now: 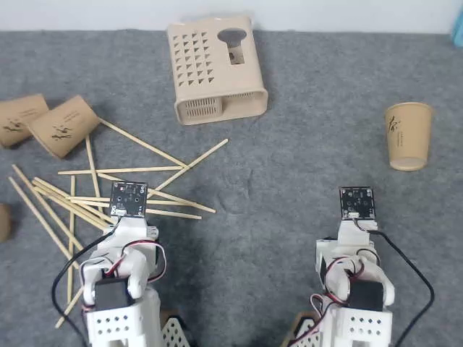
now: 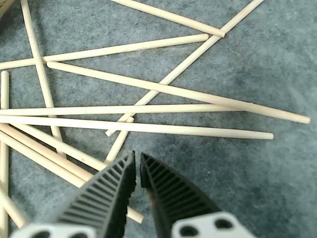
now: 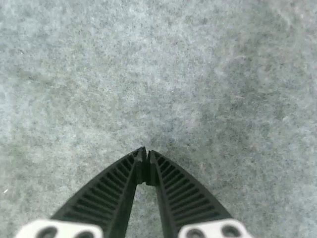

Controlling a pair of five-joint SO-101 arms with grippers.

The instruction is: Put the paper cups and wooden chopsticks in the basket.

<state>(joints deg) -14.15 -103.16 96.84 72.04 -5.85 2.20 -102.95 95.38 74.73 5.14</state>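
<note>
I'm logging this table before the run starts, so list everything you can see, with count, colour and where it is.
basket: one, beige, lying on its side at the far middle of the table
paper cups: three, brown; two on their sides at the far left, one alone at the right
wooden chopsticks: a dozen or so, pale wood, scattered and crossing on the left
brown thing: one, cut off at the left edge, cannot tell what
table cover: one, grey felt
arms: two, white, near edge
left gripper: black, shut, above the chopsticks
right gripper: black, shut, over bare cover
</note>
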